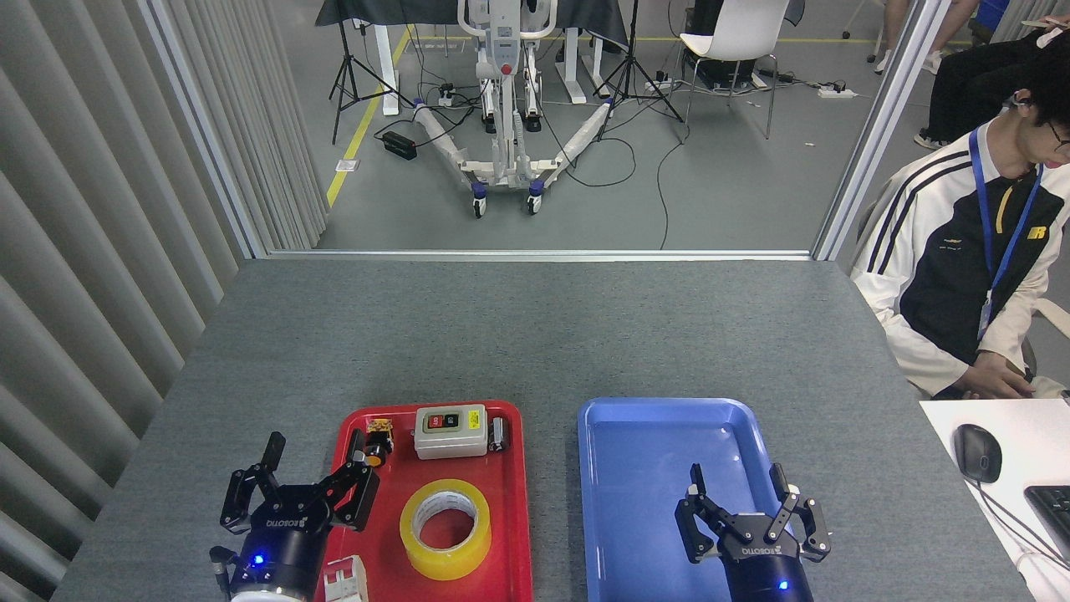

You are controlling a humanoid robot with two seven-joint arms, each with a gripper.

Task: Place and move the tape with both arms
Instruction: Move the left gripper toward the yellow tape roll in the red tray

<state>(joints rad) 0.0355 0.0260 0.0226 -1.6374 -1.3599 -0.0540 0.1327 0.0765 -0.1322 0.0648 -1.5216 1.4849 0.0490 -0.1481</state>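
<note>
The tape [445, 528] lies flat on its side in the red tray [512, 477], toward the tray's near end, its hole facing up; nothing grips it. It looks like a light, stiff ring; the wound film is probably smooth and a little slick on the outside, while the white cardboard core should give a drier, firmer bite. A sensible hold, as I judge it, is across the wall of the ring, one finger down inside the hole and the others on the outer face; or a span across the whole outside, which the roll looks about wide enough to fill. It should not crush under a moderate squeeze, yet being round it could roll away if tipped onto its edge.

The roll is a thick band of translucent yellow, glossy, with a white inner ring.

The left pincer [292, 493] hangs at the red tray's left edge, just beside the tape, fingers spread wide and empty; the right pincer [752, 514] hovers over the near part of the blue tray [644, 435], also spread wide and holding nothing. The blue tray sits bare to the right of the red one on the grey tabletop [535, 334]. Behind the tape a white switch box [451, 431] and a small orange-capped button [376, 447] share the red tray, apart from the roll.
</note>
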